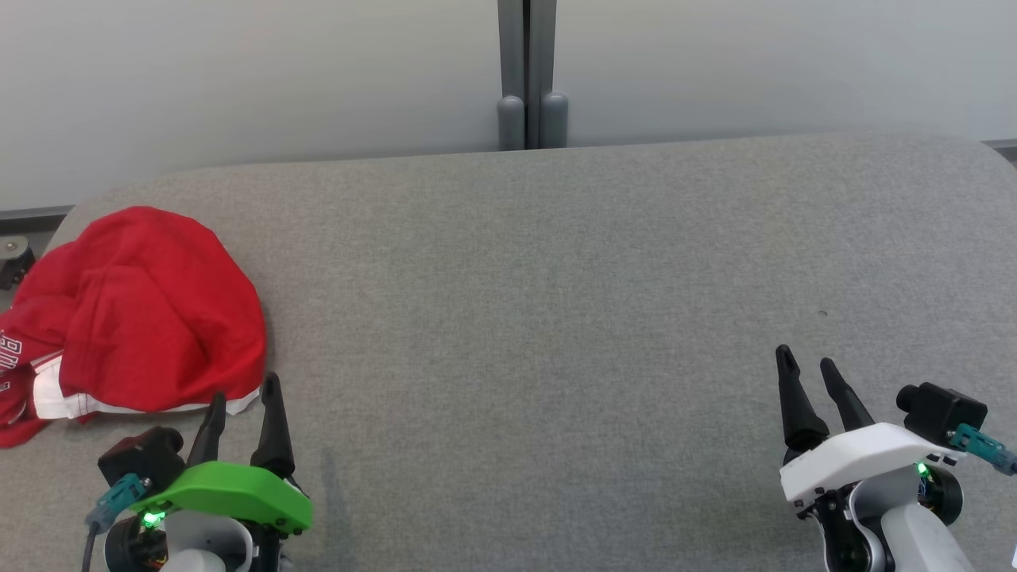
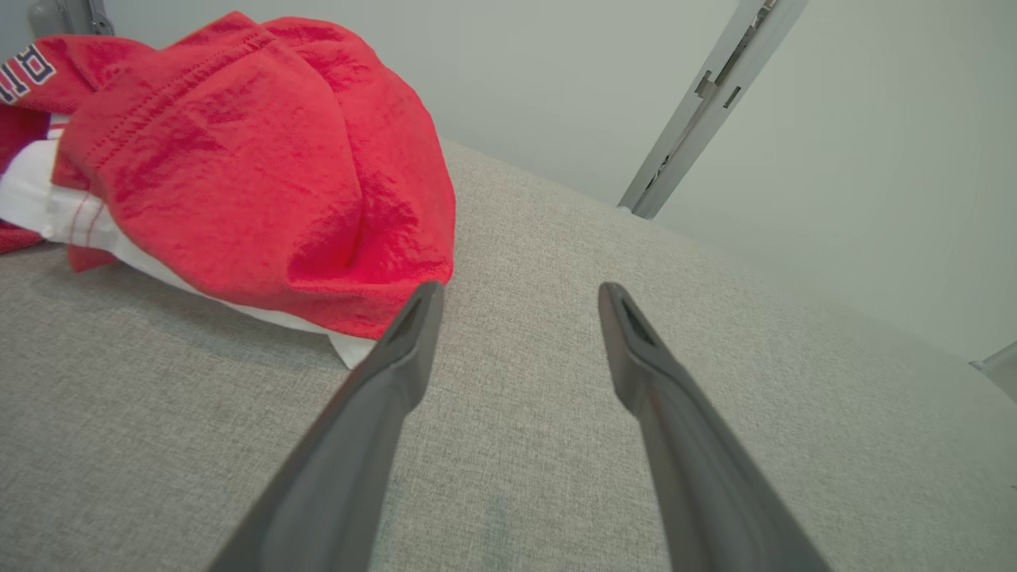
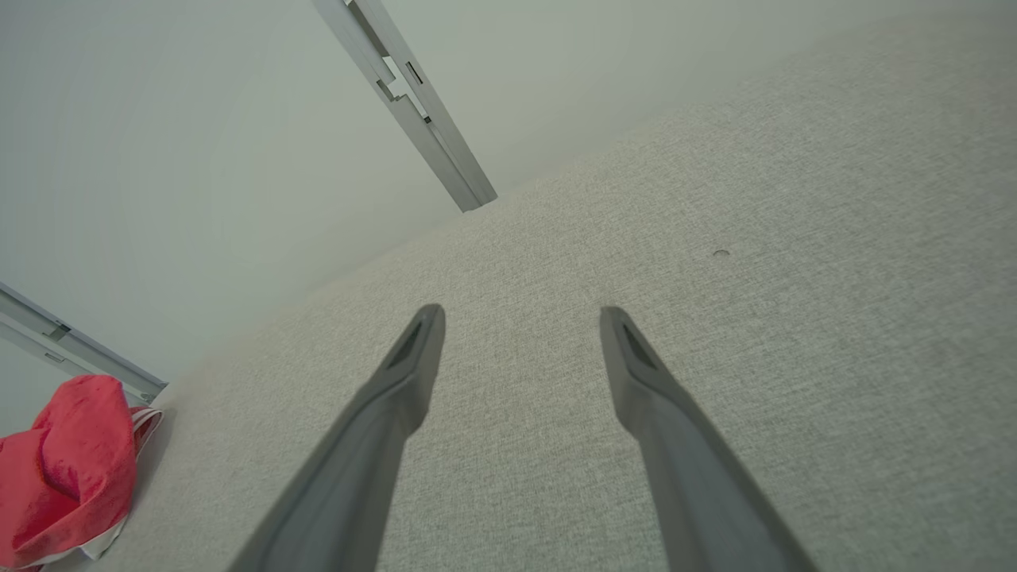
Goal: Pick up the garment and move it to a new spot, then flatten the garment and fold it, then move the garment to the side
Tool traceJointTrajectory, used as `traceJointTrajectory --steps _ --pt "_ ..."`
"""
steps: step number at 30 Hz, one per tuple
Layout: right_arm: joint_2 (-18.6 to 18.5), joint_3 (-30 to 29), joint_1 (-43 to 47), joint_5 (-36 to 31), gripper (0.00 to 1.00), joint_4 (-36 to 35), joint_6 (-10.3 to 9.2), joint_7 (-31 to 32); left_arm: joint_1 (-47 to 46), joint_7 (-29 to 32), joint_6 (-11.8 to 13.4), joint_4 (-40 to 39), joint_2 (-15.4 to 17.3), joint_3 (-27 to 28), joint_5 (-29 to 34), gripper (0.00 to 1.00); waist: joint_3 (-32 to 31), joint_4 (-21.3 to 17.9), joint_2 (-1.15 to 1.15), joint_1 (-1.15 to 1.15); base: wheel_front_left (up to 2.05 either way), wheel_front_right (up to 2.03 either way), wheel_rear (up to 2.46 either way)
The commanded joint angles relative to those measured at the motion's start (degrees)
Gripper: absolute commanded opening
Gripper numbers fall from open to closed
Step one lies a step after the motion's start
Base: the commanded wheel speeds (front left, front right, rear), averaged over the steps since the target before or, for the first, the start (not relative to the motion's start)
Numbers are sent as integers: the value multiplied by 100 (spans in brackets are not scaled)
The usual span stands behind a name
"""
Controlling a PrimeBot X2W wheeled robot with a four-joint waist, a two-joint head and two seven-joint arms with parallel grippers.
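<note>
Leftward on the grey table (image 1: pixel 556 278): red garment (image 1: pixel 143 310), crumpled in a heap, with white trim along its near edge and part of some lettering at its left side. Just beside that near edge: left gripper (image 1: pixel 245 388), green-shelled, fingers spread wide and holding nothing, one fingertip (image 2: pixel 425 302) close against the white trim, contact impossible to tell. Well apart, at the lower right: right gripper (image 1: pixel 805 356), white-shelled, likewise spread wide and empty, over bare table cloth. Behind the table: pale wall and a grey post (image 1: pixel 526 71).
</note>
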Motion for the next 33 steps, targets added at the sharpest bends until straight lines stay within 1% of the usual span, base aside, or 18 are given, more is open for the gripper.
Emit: traceJointTrajectory --steps 1,17,25,33 --pt "-20 22 -155 -198 100 -51 3 -61 -174 -52 32 -49 76 -28 196 100 3 2 0 0 0 0 0" --pt "36 -22 -31 -1264 100 11 3 -299 -148 -286 159 112 131 -244 1080 100 -6 25 0 0 0 0 0" --pt "44 -163 53 -1714 100 76 3 -407 -86 -392 131 136 124 -278 1476 100 -15 30 0 0 0 0 0" --pt "43 -146 112 -2069 100 70 3 -511 -16 -489 60 132 132 -274 1855 100 -8 35 0 0 0 0 0"
